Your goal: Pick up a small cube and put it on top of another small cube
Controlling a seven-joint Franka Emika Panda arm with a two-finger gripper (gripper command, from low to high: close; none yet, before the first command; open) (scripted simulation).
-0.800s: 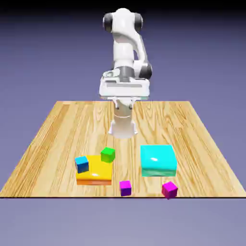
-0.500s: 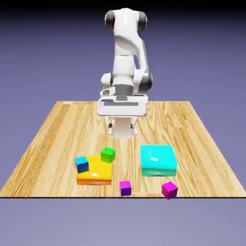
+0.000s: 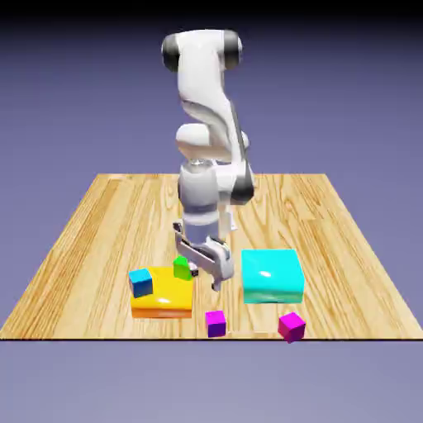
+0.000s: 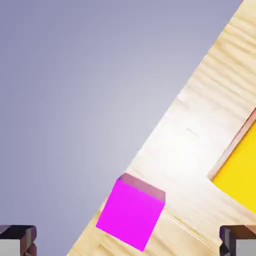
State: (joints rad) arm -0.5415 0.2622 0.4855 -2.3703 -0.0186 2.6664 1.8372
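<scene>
At the counter's near edge sit the purple cube and, toward the exterior view's right, the magenta cube. Behind them lie the yellow block, with the blue cube at its left side, and the cyan block. Farther back, the green cube is partly hidden by the pincer, spread wide and holding nothing.

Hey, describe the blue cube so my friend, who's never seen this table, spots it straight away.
On the wooden table, find the wide, low yellow-orange block toward the exterior view's left. At that block's left side is a small cube. It is the only blue one; the neighbouring cube is green.
</scene>
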